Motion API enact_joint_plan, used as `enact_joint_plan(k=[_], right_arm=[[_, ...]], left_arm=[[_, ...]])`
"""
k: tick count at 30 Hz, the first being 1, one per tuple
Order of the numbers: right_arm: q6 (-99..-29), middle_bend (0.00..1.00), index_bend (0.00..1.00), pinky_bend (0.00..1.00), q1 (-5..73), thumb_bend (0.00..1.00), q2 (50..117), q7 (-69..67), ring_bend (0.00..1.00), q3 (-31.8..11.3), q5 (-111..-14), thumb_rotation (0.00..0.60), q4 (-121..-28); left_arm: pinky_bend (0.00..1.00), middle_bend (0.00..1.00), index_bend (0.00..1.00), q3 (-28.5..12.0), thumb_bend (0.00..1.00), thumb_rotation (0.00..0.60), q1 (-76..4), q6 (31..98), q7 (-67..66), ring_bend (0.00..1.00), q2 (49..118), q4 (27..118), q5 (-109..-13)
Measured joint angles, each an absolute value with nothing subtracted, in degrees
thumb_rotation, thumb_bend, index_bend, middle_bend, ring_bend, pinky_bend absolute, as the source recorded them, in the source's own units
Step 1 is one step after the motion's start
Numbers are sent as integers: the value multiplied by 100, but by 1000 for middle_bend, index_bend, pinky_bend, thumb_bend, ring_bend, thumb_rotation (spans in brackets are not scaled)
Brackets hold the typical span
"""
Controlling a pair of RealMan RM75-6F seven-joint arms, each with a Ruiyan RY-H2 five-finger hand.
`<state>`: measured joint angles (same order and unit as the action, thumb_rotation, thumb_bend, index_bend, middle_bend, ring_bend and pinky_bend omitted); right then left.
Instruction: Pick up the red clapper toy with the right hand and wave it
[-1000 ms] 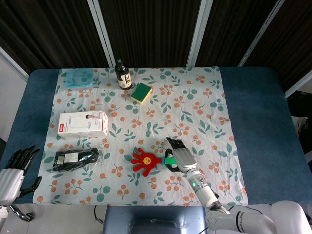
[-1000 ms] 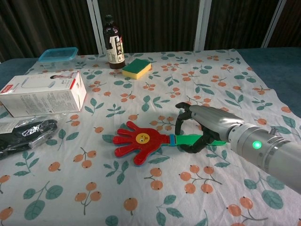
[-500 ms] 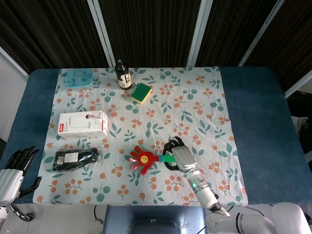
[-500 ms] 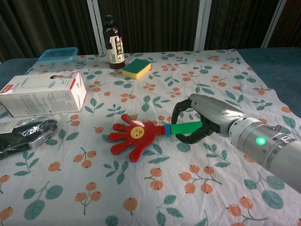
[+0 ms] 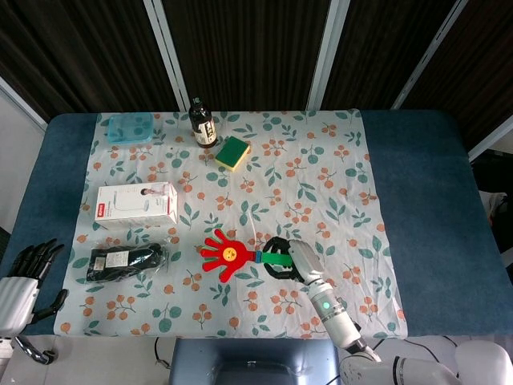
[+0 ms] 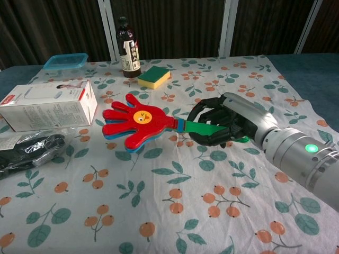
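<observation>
I have my right hand (image 6: 225, 124) wrapped around the green handle of the red hand-shaped plastic clapper toy (image 6: 135, 123), holding it clear above the floral tablecloth (image 6: 175, 211), palm end pointing toward the white cardboard box (image 6: 47, 103). My left hand (image 5: 20, 277) rests off the cloth, fingers spread, empty.

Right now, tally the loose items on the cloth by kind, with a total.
Clapper toy, held by the right hand: 1
Bottle: 1
Sponge: 1
Plastic tub: 1
White box: 1
Black bagged pack: 1
Total: 6
</observation>
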<state>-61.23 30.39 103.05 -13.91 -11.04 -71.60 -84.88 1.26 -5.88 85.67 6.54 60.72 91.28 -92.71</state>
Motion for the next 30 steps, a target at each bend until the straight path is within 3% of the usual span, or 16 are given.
enact_joint_plan(k=[6,11,15,21,26,30], right_arm=[[-6228,733,907,817,2857,486,9972,-4037,800,-955,-8107,600,-8833],[-7224,738,903,818,2619,487,9796,-5939,807,-859,-9032,600,-8998],[-7703,751,902,837,2564,487,9764,-6354,835,-835,-9222,600,-8970],[-7288,753,903,841,2623,504,9763,-5102,840,-793,-9122,600,-8762],[-6524,753,903,841,2742,509,9664,-2477,840,-797,-8579,600,-8775],[-6289,753,900,841,2764,509,9564,-696,840,-833,-8402,600,-9014]], left_arm=[[44,0,0,96,386,600,-600,8513,553,0,6104,9124,-9177],[45,0,0,73,386,600,-606,8495,488,0,6125,9133,-9131],[46,0,0,72,386,600,-606,8485,467,0,6125,9142,-9117],[46,0,0,91,386,600,-597,8497,440,0,6121,9167,-9149],[47,0,0,86,386,600,-610,8457,462,0,6117,9164,-9117],[47,0,0,79,385,600,-615,8455,464,0,6114,9169,-9113]])
